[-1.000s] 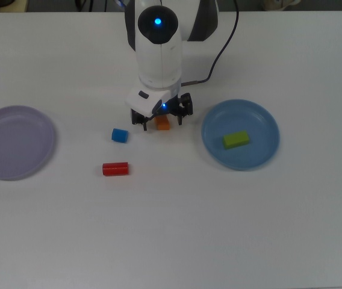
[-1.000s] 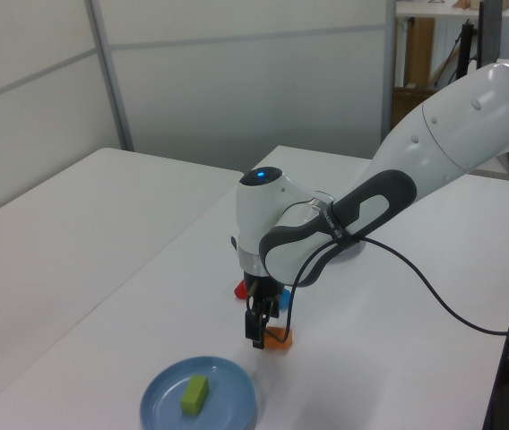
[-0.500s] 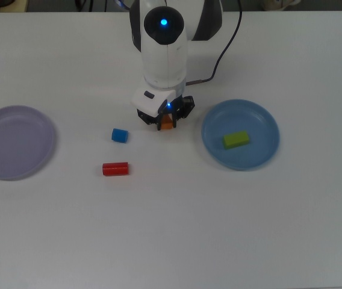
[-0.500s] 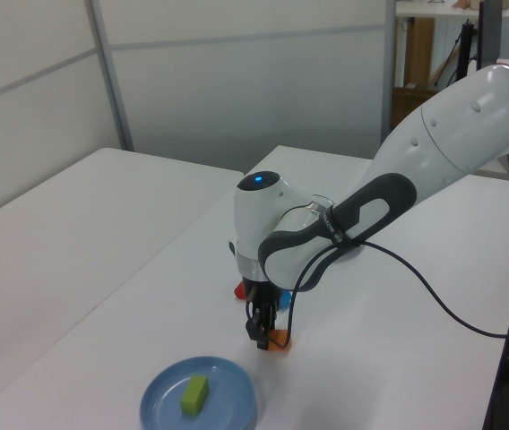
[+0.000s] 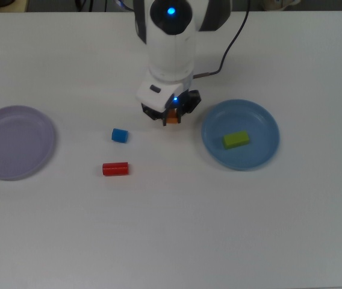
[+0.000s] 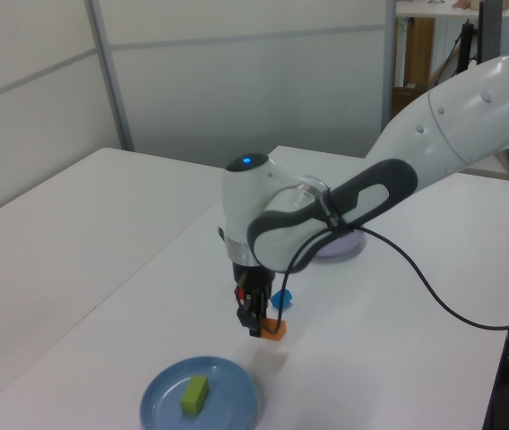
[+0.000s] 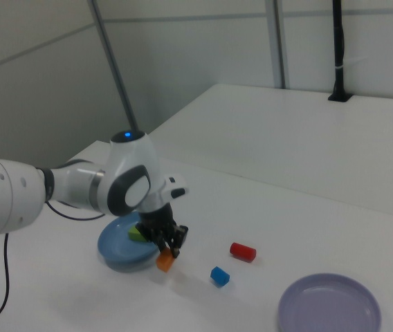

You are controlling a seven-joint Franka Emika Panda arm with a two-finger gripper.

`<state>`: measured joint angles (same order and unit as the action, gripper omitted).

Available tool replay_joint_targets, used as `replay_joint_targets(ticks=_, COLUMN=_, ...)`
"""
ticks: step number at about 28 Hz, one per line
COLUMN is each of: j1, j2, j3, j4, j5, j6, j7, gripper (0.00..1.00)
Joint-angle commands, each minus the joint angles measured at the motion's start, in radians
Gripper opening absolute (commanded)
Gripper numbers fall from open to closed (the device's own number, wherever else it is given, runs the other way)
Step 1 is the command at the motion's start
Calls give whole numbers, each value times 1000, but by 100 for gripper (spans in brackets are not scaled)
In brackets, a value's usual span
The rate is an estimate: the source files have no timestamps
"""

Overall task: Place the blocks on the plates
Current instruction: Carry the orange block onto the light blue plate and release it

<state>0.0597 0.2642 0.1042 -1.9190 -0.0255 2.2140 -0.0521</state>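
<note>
While the gripper point(image 6: 253, 321) is clamping the orange block point(image 6: 273, 331), it should be centring over the blue plate point(image 6: 237, 394), lower centre.

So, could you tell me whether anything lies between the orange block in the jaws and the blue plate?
Nothing visible does. The orange block is held in the gripper, lifted off the table, and only bare tabletop separates it from the blue plate. The green block lies on the plate, leaving free room around it.
</note>
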Motion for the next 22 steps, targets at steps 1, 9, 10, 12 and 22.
replay_joint_targets(ticks=1, j1=68, j2=-13, j3=-5, j4=78, j5=18, j6=-92, j7=47, gripper=0)
replay_joint_targets(ticks=9, j1=212, j2=61, j3=-3, j4=162, j5=-53, j6=-79, j7=190, gripper=0)
replay_joint_targets(ticks=10, j1=222, j2=75, j3=-3, j4=172, j5=-59, j6=-76, j7=201, gripper=0)
replay_joint_targets(ticks=12, j1=244, j2=99, j3=-3, j4=184, j5=-70, j6=-66, j7=222, gripper=0)
replay_joint_targets(ticks=22, j1=315, j2=173, j3=-3, j4=209, j5=-143, j6=-30, j7=291, gripper=14)
